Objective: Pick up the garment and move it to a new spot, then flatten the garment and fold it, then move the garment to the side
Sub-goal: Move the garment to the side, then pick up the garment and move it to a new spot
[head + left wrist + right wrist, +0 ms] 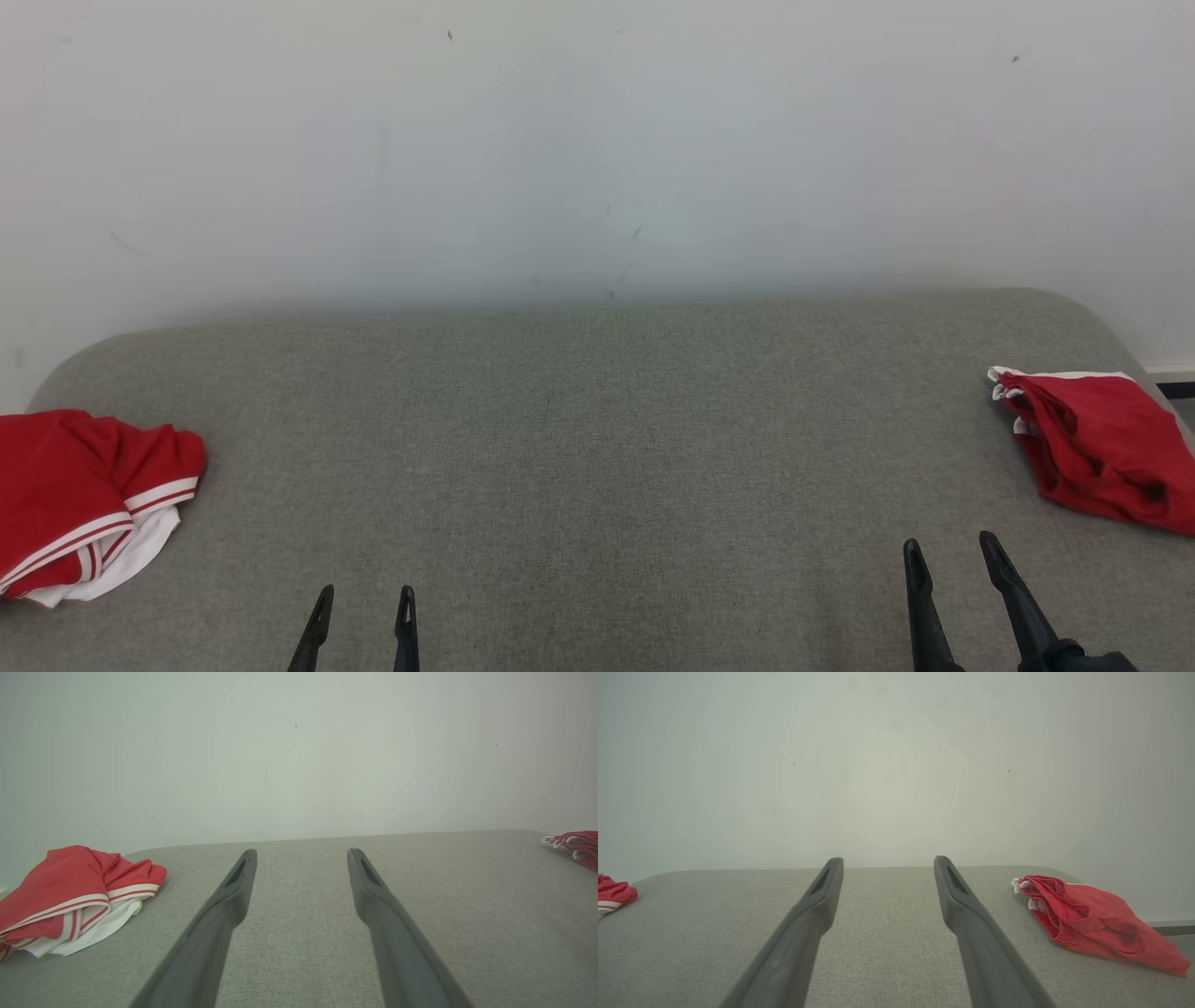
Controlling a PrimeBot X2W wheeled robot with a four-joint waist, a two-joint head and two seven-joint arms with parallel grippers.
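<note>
Grey fabric table (597, 448): crumpled red-and-white striped garment (84, 504) at nine o'clock, plain red garment (1102, 448) at three; left tool (367, 594), right tool (948, 539) spread wide, empty.

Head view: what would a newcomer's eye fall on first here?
Two bright spots on the grey padded surface: a red garment with white stripes crumpled at its left edge, and a plainer red garment at its right edge. The left gripper and right gripper stand open, empty, fingers pointing forward.

A bare indoor room; home or lab, I cannot tell. A grey, round-cornered, woven-fabric padded surface (597, 448) stands against a scuffed white wall (597, 140), a crumpled red-and-white garment (84, 499) lying on it.
</note>
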